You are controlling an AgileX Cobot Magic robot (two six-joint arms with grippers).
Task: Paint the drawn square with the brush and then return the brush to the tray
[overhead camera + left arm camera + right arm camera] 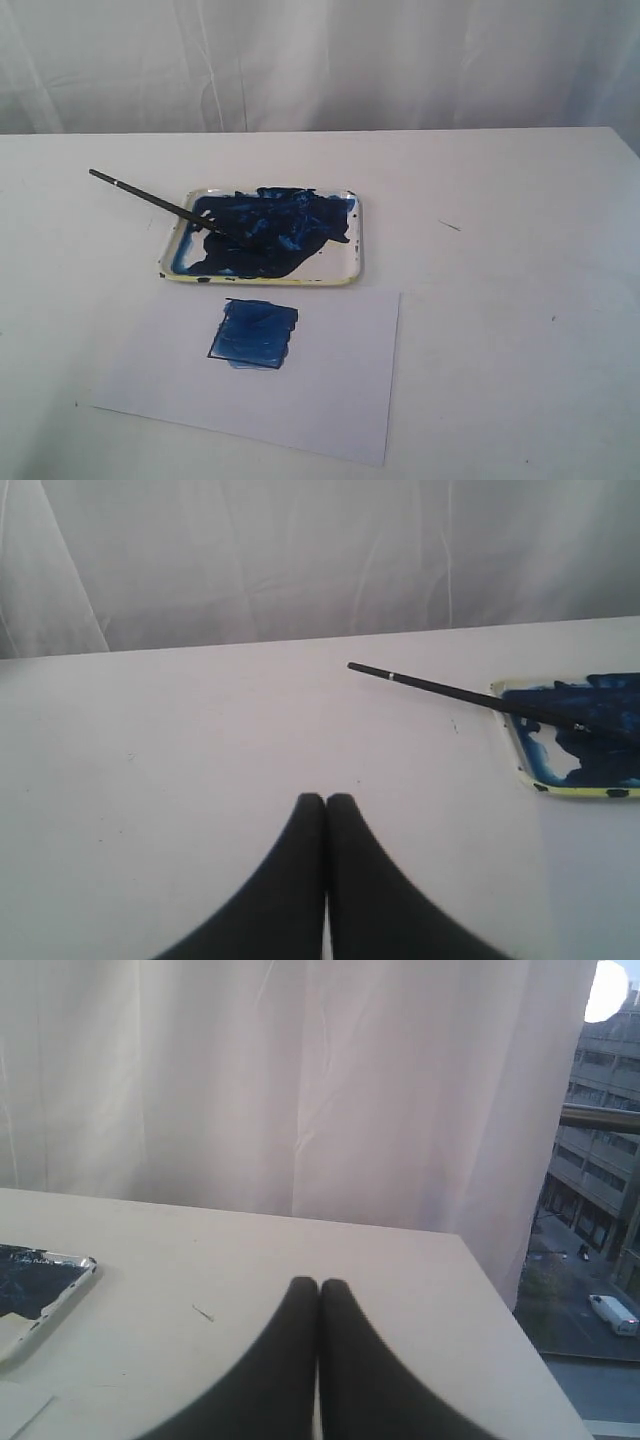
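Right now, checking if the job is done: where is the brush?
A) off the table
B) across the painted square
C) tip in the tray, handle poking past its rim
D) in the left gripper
C: the brush lies with its tip in the tray and its handle out over the rim.

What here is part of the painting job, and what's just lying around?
Part of the job: brush, its tip in the tray; blue-painted square on its paper; left gripper and right gripper, both shut and empty.

Just there: table; curtain; small dark mark on the table; street outside.
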